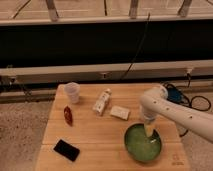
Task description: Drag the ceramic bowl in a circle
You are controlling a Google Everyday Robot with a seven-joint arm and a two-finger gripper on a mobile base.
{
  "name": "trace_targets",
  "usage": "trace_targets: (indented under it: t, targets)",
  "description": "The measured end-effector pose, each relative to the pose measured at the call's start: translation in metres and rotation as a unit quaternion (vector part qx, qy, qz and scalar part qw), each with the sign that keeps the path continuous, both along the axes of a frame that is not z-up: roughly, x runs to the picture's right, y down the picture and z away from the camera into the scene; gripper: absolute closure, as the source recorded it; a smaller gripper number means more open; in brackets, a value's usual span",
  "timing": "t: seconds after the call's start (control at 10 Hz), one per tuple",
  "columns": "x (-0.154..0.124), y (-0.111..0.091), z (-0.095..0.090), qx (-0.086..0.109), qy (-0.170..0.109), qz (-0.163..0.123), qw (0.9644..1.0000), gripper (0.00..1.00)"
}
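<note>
The ceramic bowl [141, 146] is wide, round, glossy green with a darker rim. It sits on the wooden table [95, 145] near the front right corner. My white arm reaches in from the right and bends down over the bowl. My gripper [149, 133] points down into the bowl's upper right part, at or just above its inner surface.
A translucent plastic cup [72, 92] stands at the back left. A red packet [68, 115] lies left of centre and a black phone [66, 150] at the front left. A white bottle [102, 101] and a small white packet [120, 112] lie mid-table. Cables hang at the right.
</note>
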State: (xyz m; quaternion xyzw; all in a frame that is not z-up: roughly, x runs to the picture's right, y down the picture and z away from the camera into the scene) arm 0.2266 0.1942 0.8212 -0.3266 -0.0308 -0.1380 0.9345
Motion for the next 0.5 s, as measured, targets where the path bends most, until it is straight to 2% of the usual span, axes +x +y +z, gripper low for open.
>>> trace_targets:
  t: [0.1,0.3,0.5]
  targets:
    - [-0.0027,-0.0022,0.001,0.001,-0.001,-0.001,1.0,0.31]
    - [-0.0062,-0.0074,0.0033,0.005,-0.001,-0.003,1.0,0.54]
    - [-0.0095,-0.0089,0.0049,0.005,-0.003,-0.005,1.0,0.71]
